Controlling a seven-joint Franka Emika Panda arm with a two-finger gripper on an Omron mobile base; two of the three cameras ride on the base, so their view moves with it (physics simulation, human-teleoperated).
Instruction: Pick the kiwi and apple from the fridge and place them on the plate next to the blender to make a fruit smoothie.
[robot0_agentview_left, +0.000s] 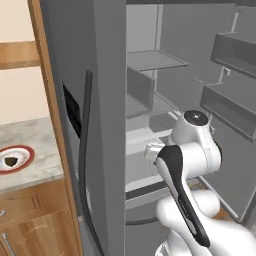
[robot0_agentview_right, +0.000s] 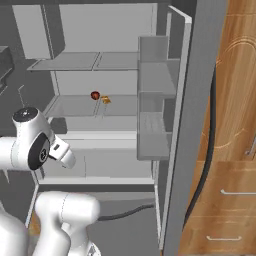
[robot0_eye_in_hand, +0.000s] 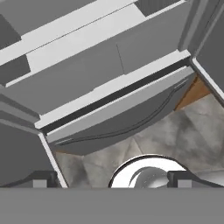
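The fridge (robot0_agentview_right: 115, 30) stands open with grey shelves. The apple (robot0_agentview_right: 95, 95), small, round and red, sits on the middle shelf beside a small orange item (robot0_agentview_right: 106, 100). On the counter at the far left lies the white, red-rimmed plate (robot0_agentview_left: 24, 150), with a small dark brownish fruit, the kiwi (robot0_agentview_left: 11, 160), on it. My hand (robot0_agentview_right: 61, 151) hangs low in front of the fridge's lower drawers, well below and left of the apple. In the hand view my gripper (robot0_eye_in_hand: 112, 179) is open, its fingertips (robot0_eye_in_hand: 41, 178) wide apart with nothing between them, facing down at the fridge's bottom.
The fridge's left door (robot0_agentview_left: 100, 125), with its long black handle, stands between my arm and the marble counter (robot0_agentview_left: 35, 140). Door bins (robot0_agentview_left: 232, 105) jut out on the right. The other door's bins (robot0_agentview_right: 155, 100) and wooden cabinets (robot0_agentview_right: 230, 150) lie to the right. Tiled floor (robot0_eye_in_hand: 188, 127) is below.
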